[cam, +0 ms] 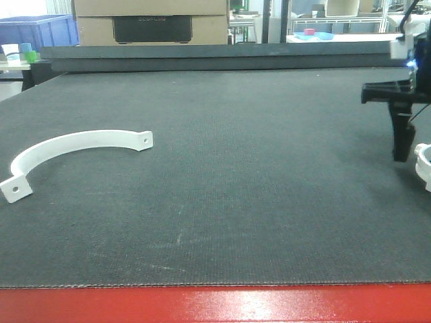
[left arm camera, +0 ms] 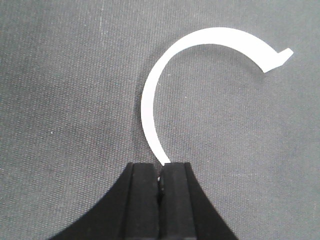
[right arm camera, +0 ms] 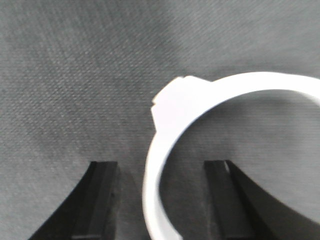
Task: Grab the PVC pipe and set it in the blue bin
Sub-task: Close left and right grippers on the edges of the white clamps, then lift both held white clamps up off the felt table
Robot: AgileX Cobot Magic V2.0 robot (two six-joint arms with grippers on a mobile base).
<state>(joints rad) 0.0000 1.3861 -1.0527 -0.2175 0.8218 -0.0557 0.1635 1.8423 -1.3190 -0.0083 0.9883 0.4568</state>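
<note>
Fig.: two white curved PVC pieces on the dark mat (cam: 236, 175). Front view: the left PVC piece (cam: 81, 138) lies flat at the mat's left side, both holed end tabs bare on the cloth, nothing touching it. The right PVC piece (cam: 424, 163) sits at the far right edge, only partly in frame, just beside one black finger (cam: 402, 145) of the right gripper (right arm camera: 160, 167), which points straight down. Right wrist view adds what the front can't: jaws spread wide w/ a pad on each side of the strip, neither clearly touching it; the right PVC piece (right arm camera: 172, 107) curves between them, one tab away from the pads. Left wrist view: left gripper (left arm camera: 160, 170) w/ pads pressed together. The left PVC piece (left arm camera: 148, 105) seems to run into the tips and its near end is hidden behind them, but per the front view that end lies free on the mat, so nothing is pinched. Bkgd., front view only: blue crate (cam: 40, 30) far left, cardboard box (cam: 151, 20) behind the mat, red table edge (cam: 215, 306) nearest me.
</note>
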